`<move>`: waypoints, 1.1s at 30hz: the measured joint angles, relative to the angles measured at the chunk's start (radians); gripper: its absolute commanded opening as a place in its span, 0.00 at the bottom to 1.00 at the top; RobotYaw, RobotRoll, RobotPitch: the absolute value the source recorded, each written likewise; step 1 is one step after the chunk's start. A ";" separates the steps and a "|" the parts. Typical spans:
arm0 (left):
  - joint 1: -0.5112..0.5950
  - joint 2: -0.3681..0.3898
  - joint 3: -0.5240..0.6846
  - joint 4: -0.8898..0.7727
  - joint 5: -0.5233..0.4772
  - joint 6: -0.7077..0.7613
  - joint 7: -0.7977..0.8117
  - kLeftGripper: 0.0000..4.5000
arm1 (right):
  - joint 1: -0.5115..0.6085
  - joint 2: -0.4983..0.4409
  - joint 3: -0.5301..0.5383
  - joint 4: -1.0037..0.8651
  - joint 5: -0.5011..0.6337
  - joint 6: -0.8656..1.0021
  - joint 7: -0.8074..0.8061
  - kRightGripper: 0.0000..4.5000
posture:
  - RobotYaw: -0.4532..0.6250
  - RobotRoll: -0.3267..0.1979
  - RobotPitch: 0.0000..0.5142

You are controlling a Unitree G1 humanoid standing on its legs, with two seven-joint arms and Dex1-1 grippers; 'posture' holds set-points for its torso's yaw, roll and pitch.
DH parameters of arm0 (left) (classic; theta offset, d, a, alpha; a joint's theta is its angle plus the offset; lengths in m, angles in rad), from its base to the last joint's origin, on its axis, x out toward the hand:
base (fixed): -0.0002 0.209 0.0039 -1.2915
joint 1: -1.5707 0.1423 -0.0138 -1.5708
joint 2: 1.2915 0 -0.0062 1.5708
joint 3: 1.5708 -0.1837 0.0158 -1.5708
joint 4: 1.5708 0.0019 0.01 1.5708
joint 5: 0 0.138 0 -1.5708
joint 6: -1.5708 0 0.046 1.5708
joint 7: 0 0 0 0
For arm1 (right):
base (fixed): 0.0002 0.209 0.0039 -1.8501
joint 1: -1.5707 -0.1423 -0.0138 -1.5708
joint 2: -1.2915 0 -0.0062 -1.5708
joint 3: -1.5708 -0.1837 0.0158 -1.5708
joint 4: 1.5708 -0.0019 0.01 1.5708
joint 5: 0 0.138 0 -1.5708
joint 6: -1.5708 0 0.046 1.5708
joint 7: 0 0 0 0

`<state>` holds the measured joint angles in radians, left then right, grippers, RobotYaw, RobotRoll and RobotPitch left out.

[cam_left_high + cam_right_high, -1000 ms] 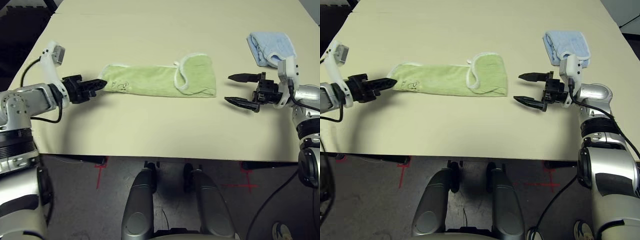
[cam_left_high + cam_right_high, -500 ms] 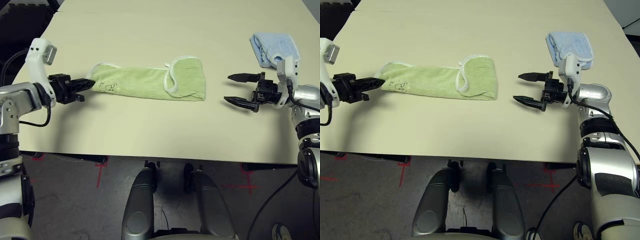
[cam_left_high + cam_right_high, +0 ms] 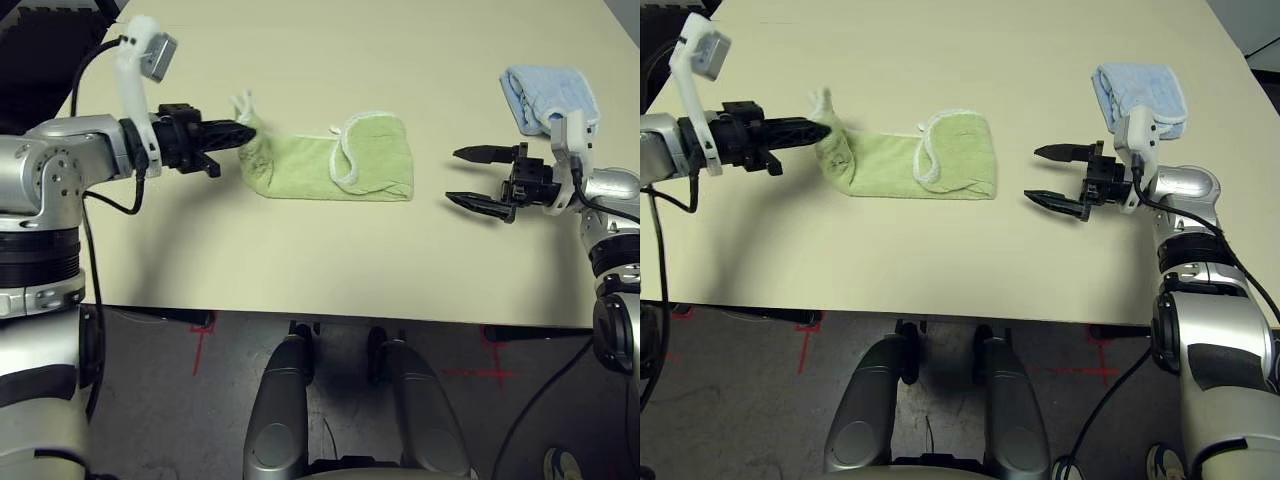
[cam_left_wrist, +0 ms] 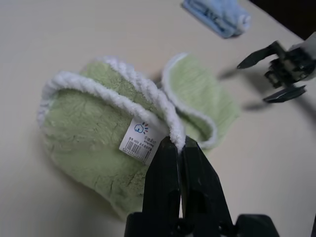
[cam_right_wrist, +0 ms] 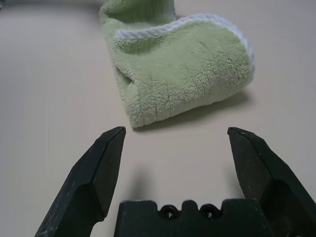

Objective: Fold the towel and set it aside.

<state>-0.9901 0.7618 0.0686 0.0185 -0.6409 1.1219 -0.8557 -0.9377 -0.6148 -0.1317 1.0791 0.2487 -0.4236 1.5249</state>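
Left gripper's change: half a second ago the left gripper [image 3: 250, 133] holds the towel's left end low and farther out to the left; now it is raised and nearer the middle of the table [image 3: 330, 260], and that end comes up with it.
Towel's change: the left end of the green towel [image 3: 310, 165], flat earlier with its dark embroidery in plain sight, now rises and curls inward; the folded right end lies as it did.
Right gripper's change: the right gripper [image 3: 462, 178] is almost exactly where it was.
Left gripper's hold: closed narrow, pinching the towel's white stitched edge between its fingertips.
Right gripper's hold: spread wide, with nothing between its fingers, just beside the towel's right end without touching it.
Towel's place: on the table between the two grippers, its left end lifted, the rest lying on the tabletop.
Towel's look: light green, fluffy terry, in a long narrow strip; the right end is folded over toward the middle, its white edging making a curved line across the strip.
Towel's tag: a white tag [image 4: 143, 141] with a small printed logo and a barcode, by the pinched edge.
Blue cloth: folded light blue cloth [image 3: 550, 98], on the table beyond the right gripper, well apart from the towel.
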 measured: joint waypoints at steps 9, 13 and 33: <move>-0.064 -0.184 -0.047 0.029 0.016 -0.022 0.062 0.01 | -0.023 0.009 0.000 0.011 -0.007 -0.007 -0.002 1.00 | 0.51 0.62 0.47; -0.064 -0.249 -0.098 0.054 0.062 -0.067 0.087 0.01 | -0.023 0.012 0.000 0.014 -0.007 -0.008 -0.002 1.00 | 0.50 0.62 0.46; -0.184 -0.383 -0.146 0.118 0.081 -0.086 0.066 0.01 | -0.023 0.014 0.000 0.014 -0.007 -0.008 -0.012 1.00 | 0.50 0.62 0.44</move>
<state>-1.1737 0.3791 -0.0772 0.1369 -0.5602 1.0363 -0.7893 -0.9605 -0.6006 -0.1317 1.0934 0.2421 -0.4316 1.5128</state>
